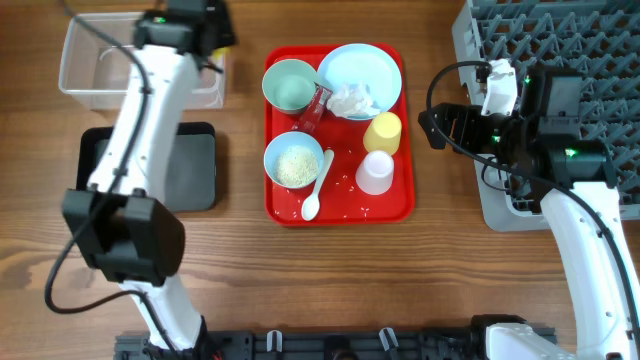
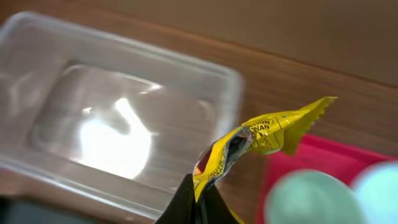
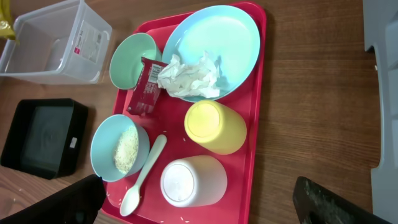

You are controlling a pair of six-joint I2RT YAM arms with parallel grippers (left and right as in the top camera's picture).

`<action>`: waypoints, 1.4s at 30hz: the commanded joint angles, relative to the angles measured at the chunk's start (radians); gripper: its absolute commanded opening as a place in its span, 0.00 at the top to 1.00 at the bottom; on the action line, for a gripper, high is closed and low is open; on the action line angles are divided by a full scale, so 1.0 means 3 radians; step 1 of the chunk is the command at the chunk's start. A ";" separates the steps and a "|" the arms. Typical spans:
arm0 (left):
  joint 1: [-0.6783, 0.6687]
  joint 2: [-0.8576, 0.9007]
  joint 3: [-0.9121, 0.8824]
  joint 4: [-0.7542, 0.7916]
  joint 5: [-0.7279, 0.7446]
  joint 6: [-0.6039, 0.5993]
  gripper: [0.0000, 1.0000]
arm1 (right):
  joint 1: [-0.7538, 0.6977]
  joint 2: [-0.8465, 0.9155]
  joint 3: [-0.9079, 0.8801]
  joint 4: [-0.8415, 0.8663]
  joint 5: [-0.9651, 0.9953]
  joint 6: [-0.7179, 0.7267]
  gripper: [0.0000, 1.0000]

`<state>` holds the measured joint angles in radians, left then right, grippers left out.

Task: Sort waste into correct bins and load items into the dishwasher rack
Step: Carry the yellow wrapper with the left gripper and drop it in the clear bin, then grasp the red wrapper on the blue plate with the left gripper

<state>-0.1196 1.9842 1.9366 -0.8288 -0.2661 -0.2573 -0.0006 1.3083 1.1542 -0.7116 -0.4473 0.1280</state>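
Though largely cropped, the left end effector (image 2: 198,208) seemingly pinches the yellow wrapper (image 2: 273,130).

Cropped dishwasher rack (image 1: 560,30) (top right), blurred bowl (image 2: 305,199)

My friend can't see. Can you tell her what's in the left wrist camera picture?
The left gripper pinches a crinkly yellow candy wrapper by one end, beside the corner of a clear plastic tub on a wooden table. A red tray and a blurry light blue bowl peek in at bottom right.
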 commanded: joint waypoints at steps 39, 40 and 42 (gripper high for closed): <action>-0.0937 0.1005 -0.0017 -0.0251 0.1296 0.0757 0.24 | 0.0010 0.0034 0.0053 -0.0029 0.0036 0.0018 0.00; -0.0942 0.1020 -0.0017 -0.0248 0.1296 0.0757 0.27 | 0.0010 0.0034 0.0053 -0.0029 0.0037 0.0018 0.00; -0.0941 0.1055 -0.0017 -0.0233 0.1296 0.0757 0.36 | 0.0010 0.0034 0.0053 -0.0028 0.0036 0.0019 0.00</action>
<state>-0.4015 2.2654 1.9339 -0.9051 0.1074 -0.0372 -0.0006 1.3083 1.1542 -0.7204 -0.4469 0.1280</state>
